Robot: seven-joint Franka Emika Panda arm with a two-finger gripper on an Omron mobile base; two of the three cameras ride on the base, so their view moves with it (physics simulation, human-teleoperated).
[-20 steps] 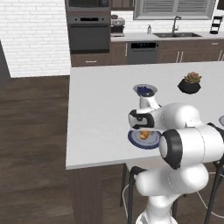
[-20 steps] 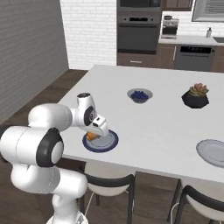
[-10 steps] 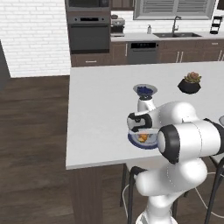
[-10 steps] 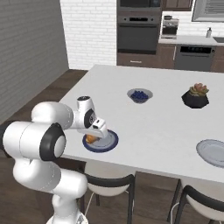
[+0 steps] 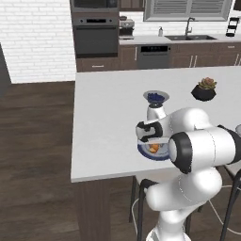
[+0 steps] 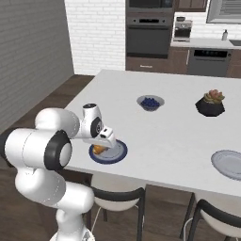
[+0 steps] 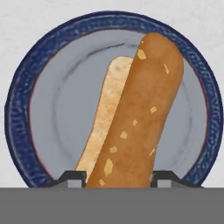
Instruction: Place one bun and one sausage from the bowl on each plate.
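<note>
The blue-rimmed plate (image 7: 26, 118) lies on the white counter close under my hand, also seen as the plate (image 5: 162, 155) and the plate (image 6: 117, 155). A pale bun (image 7: 107, 113) lies across its grey centre. Over the bun a brown speckled sausage (image 7: 140, 109) runs up from between my fingertips. My gripper (image 7: 118, 179) is shut on the sausage's near end, pointing down at the plate; it is the same gripper (image 5: 153, 145) (image 6: 101, 147). The plain light grey plate (image 6: 230, 164) sits bare at the counter's right. The wide grey bowl is out of view.
A small bowl of blue berries (image 5: 156, 97) (image 6: 150, 101) and a black succulent pot (image 5: 204, 90) (image 6: 210, 104) stand farther back on the counter. The counter's front edge runs just below the blue-rimmed plate, with dark chairs (image 6: 117, 197) under it.
My hand has sunk a little lower onto the blue-rimmed plate, sausage still in its grip. Nothing else on the counter has moved.
</note>
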